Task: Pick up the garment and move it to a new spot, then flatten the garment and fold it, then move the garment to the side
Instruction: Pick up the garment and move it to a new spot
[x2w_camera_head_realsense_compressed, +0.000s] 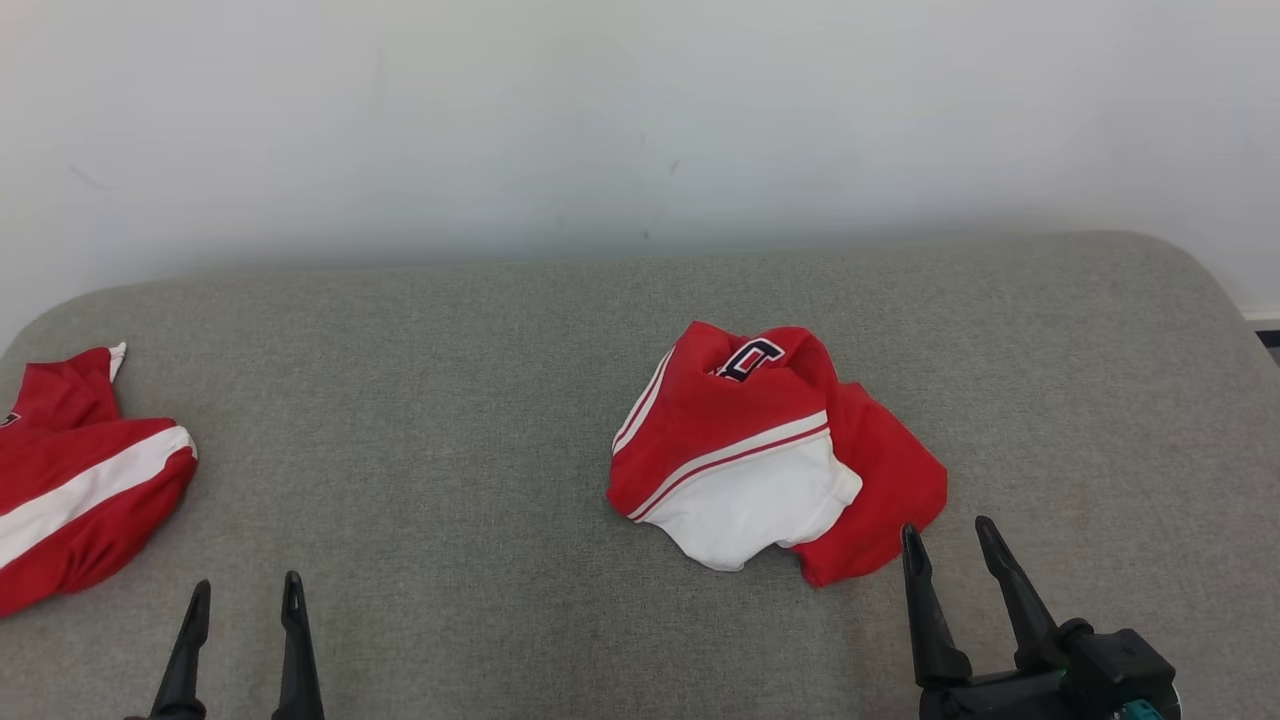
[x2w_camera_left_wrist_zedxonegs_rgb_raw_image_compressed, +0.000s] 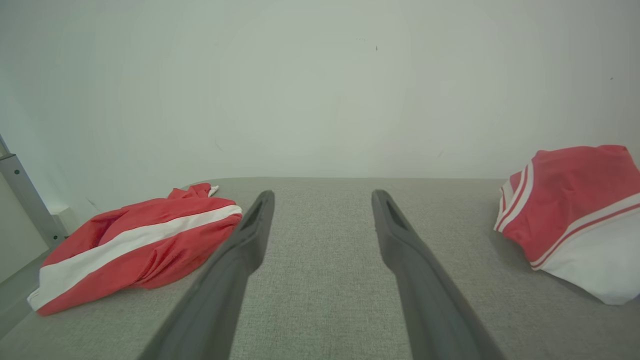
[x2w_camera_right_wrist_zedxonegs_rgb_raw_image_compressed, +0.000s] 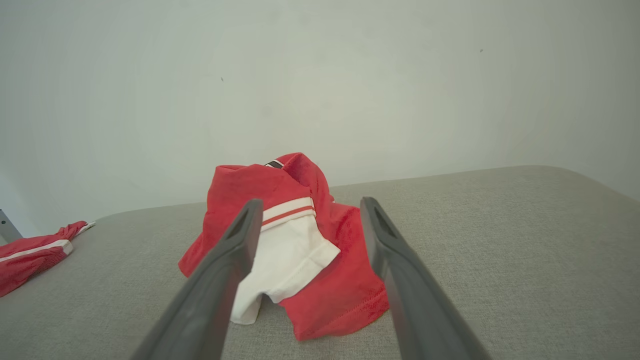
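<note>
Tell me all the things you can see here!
crumpled garment: 1, red and white with a dark letter, on the padded surface right of the middle, just ahead of the right gripper
second garment: 1, red with a white stripe, at the surface's left edge
padded surface: 1, grey, under both garments
wall: 1, white, behind the surface
metal post: 1, grey, far left in the left wrist view
left gripper: 1, dark, lower left, open
right gripper: 1, dark, lower right, open
</note>
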